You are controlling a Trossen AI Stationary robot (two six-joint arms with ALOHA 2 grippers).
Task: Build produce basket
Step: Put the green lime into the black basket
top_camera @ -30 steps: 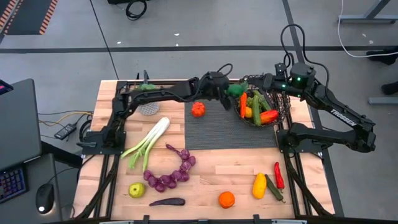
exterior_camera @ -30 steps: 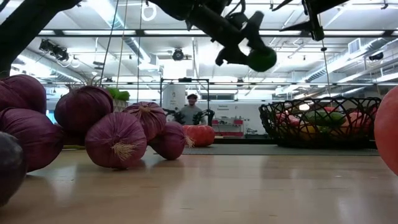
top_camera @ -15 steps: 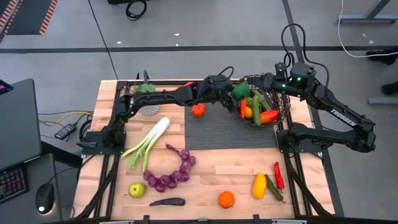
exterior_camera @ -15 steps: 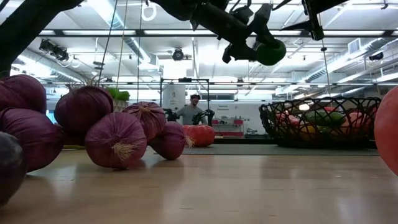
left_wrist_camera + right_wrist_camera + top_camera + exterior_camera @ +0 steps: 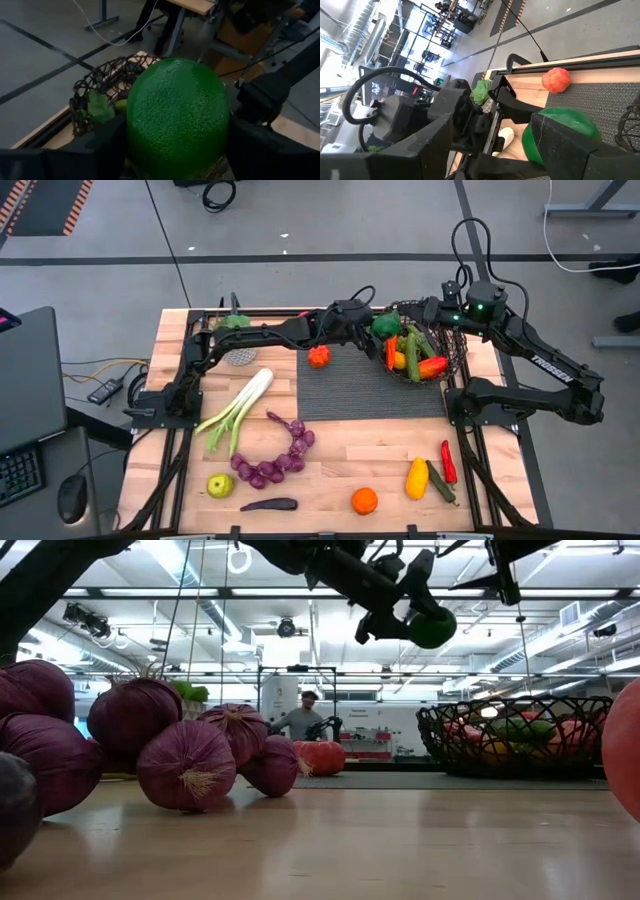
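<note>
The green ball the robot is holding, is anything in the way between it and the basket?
Nothing visible. The left gripper holds the green fruit in the air right at the basket's rim. Only produce already inside lies below. The right gripper hovers at the basket's far edge.

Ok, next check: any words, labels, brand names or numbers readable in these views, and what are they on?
"TROSSEN": white letters along the right arm in the high view, small but just legible.
Nothing else readable: the basket and the green fruit in the left gripper carry no label, and the room's signs in the low view are too small to read.
</note>
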